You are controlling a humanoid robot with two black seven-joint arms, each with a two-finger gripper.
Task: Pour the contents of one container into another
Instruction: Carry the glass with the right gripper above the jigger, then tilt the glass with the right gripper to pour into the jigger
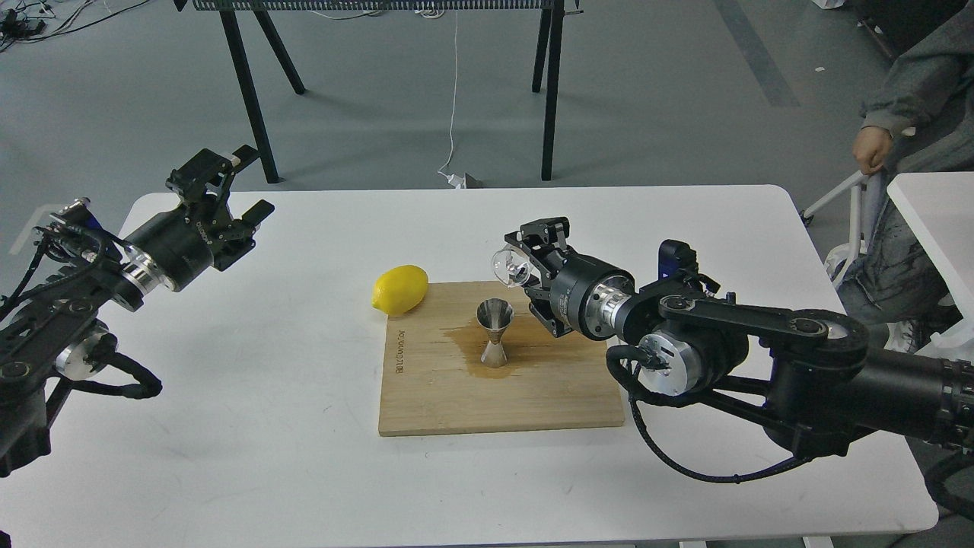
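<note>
A small clear glass cup [510,266] is held tipped on its side in the air, with my right gripper [526,266] shut on it, just above and to the right of the steel jigger [494,332]. The hourglass-shaped jigger stands upright on the wooden board [498,396], in a brown wet patch. Over the table's far left corner my left gripper [228,179] hangs open, holding nothing.
A yellow lemon [400,289] lies at the board's far left corner, half on the white table [228,426]. A person's hand and grey sleeve [898,114] show at the far right, beside a second white table [936,221].
</note>
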